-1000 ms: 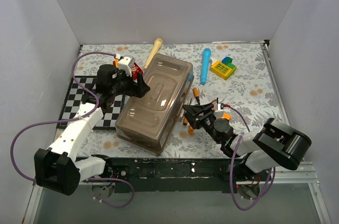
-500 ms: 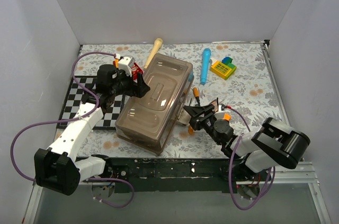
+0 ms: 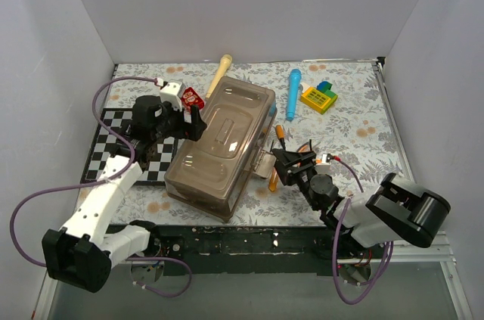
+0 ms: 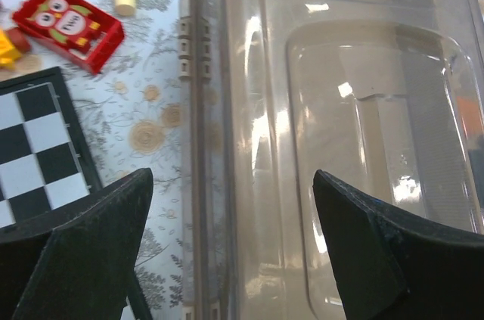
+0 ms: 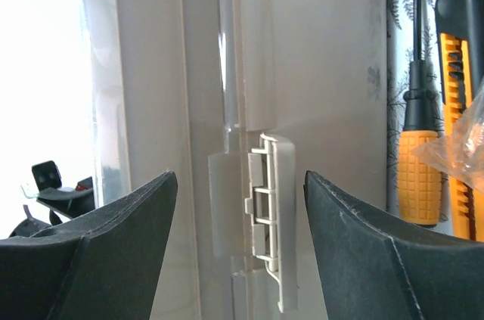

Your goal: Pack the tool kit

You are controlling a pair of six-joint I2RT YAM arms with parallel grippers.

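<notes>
On the left of the floral cloth lies a black-and-white chequered board (image 3: 113, 142). Just right of it, the left gripper (image 4: 231, 184) hangs over the far left edge of the large grey-brown translucent plastic toolbox (image 3: 223, 142). Its 2 black fingers (image 4: 83, 252) stand wide apart and hold nothing. 1 finger is over the cloth and the board, the other is over the lid, and the long rim of the box runs between them. On the far side of this gripper lie a small red block with an owl picture (image 4: 68, 25) and a pale cream cylindrical handle (image 3: 221, 72).

The toolbox lies in the middle of the table with its lid down, slanted from near left to far right. The right gripper (image 5: 240, 184) faces the right side wall of the box. It is also spread wide and has nothing in its grasp. A pale grey plastic latch (image 5: 268, 214) of the box sits between its fingers, apart from both.

Right of the box lie a screwdriver with a ribbed orange handle (image 5: 418, 172) and an orange-and-black tool (image 5: 456, 70). Farther back are a blue cylindrical tool (image 3: 292, 93) and a yellow toy block (image 3: 318, 97).
</notes>
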